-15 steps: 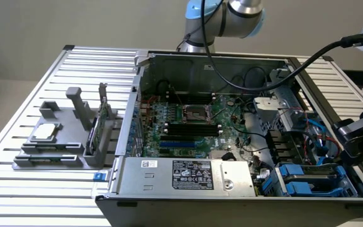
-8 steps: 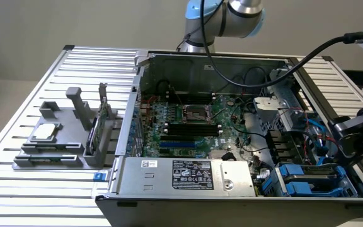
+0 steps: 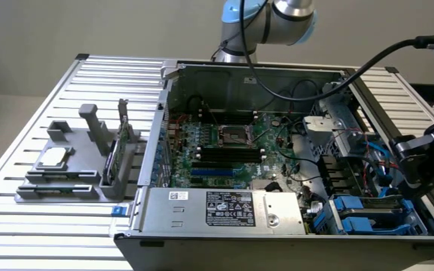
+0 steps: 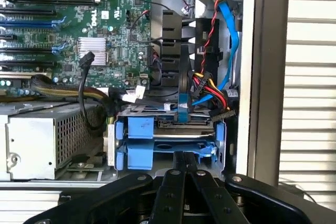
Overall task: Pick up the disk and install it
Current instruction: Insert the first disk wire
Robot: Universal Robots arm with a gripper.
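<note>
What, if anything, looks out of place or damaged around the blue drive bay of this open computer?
Nothing looks damaged or spilled. The blue plastic drive carriers sit level in their bay, with the shut black fingers just before them. Only a loose blue flat cable hangs across the bay's top edge.

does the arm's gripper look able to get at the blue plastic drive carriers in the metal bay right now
Probably yes: the black gripper, shut, points straight at the blue plastic drive carriers with nothing between them. The blue flat cable seems to hang beyond them, not in front.
</note>
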